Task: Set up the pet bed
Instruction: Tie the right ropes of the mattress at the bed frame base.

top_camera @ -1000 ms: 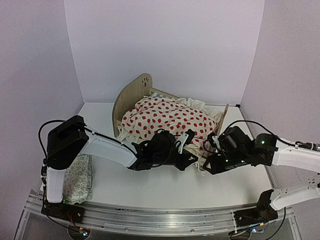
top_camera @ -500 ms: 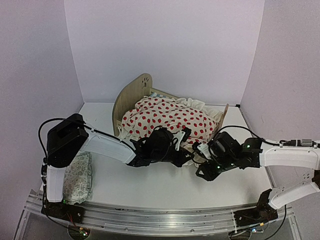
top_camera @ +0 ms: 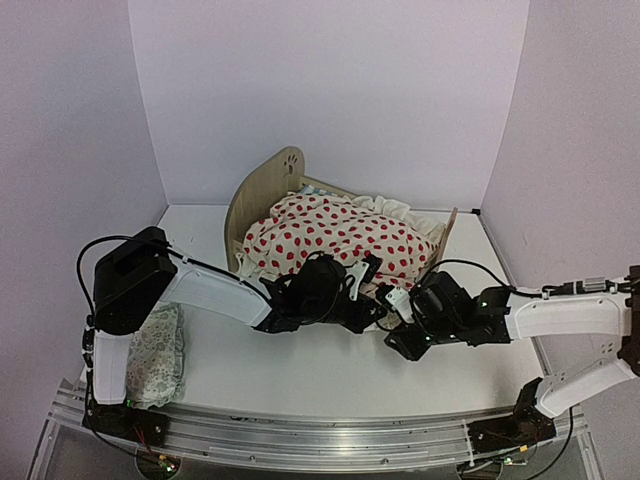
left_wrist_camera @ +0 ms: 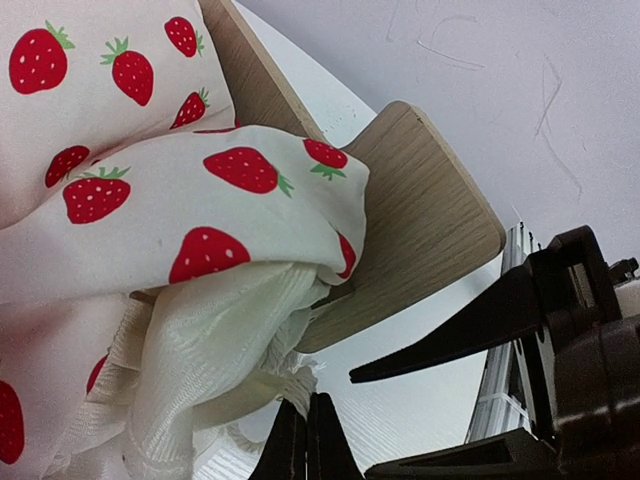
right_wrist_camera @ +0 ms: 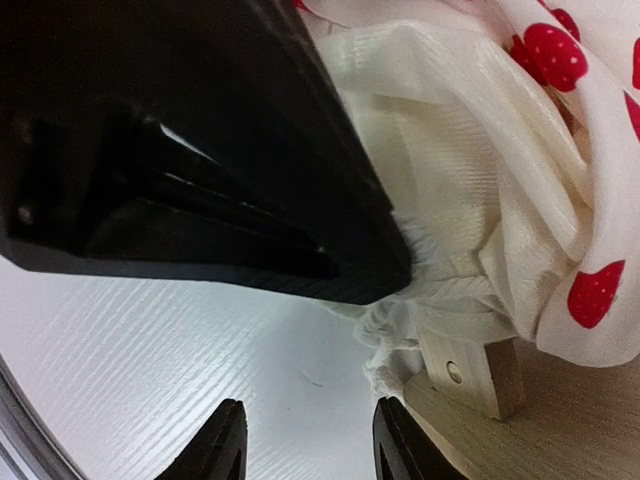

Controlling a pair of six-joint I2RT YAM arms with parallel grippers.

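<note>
The pet bed (top_camera: 262,192) stands at the back of the table, its plywood headboard on the left and its footboard (top_camera: 446,236) on the right. A cream ruffled blanket (top_camera: 335,235) with red strawberries lies heaped over it and hides the mattress. My left gripper (top_camera: 372,303) is at the bed's near front corner, shut on the blanket's ruffled edge (left_wrist_camera: 290,385). My right gripper (top_camera: 392,320) is right beside it, open and holding nothing. In the right wrist view the right gripper (right_wrist_camera: 310,440) hovers over bare table, with the ruffle (right_wrist_camera: 400,350) and a bed leg (right_wrist_camera: 480,370) just off its right finger.
A small pale patterned pillow (top_camera: 157,355) lies at the near left by the left arm's base. The white table (top_camera: 330,375) is enclosed by pale walls on three sides, with a metal rail along the near edge. The two grippers crowd each other at the bed's front corner.
My right gripper has moved left from the footboard to just beside the left gripper, and its jaws have spread a little. The left gripper keeps its hold on the ruffle.
</note>
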